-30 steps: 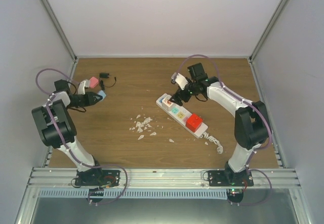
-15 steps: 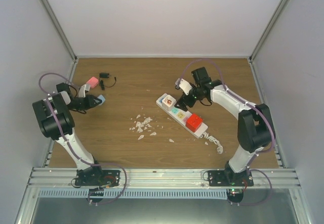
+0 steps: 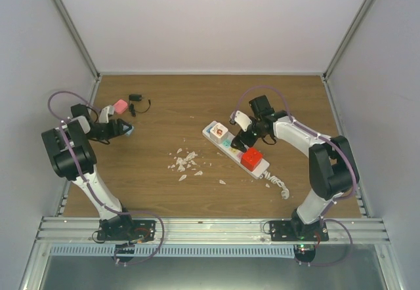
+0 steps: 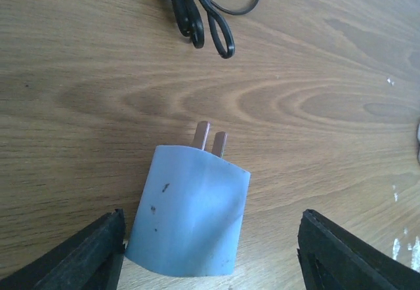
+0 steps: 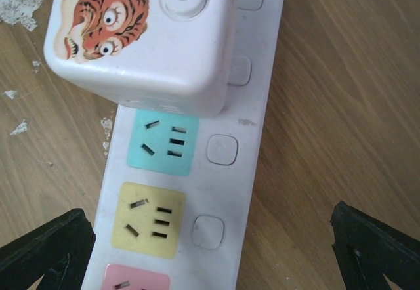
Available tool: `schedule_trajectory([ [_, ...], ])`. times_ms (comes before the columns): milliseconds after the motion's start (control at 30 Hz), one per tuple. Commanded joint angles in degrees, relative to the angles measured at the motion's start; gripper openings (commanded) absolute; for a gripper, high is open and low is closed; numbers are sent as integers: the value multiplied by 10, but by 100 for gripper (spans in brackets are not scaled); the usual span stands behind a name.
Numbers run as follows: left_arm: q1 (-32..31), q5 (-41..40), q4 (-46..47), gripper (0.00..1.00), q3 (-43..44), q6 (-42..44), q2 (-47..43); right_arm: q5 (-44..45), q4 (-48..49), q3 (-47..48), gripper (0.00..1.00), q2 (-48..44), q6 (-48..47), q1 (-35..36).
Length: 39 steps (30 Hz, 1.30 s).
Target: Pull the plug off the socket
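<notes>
Left tool [image 4: 210, 241], jaws parted, nothing gripped: the blue plug [image 4: 187, 214] is laid flat on the counter [image 4: 315, 54] between its fingers, prongs exposed. Right tool [image 5: 207, 237], spread fully and empty, is held over the socket [image 5: 223, 149], in which a tiger-marked plug [image 5: 141, 34] is seated.

The right wrist view cuts the socket [image 5: 252, 100] off top and bottom.

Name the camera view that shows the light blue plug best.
The left wrist view: the light blue plug sits large and close, lying flat with its two prongs showing. The top external view gives only a small blue speck at the far left, with no detail. The right wrist view does not show it.
</notes>
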Motion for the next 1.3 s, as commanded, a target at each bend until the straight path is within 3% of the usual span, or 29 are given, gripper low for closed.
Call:
schedule_trajectory([
  [0, 7, -23, 19, 75, 6, 6, -30, 22, 23, -8, 100, -1, 13, -4],
  [267, 6, -32, 55, 85, -18, 3, -91, 24, 33, -8, 99, 16, 23, 2],
  [567, -7, -19, 61, 88, -42, 46, -158, -9, 46, 7, 99, 31, 18, 23],
  [1267, -44, -7, 43, 86, -106, 107, -252, -92, 80, 109, 92, 129, -60, 89],
])
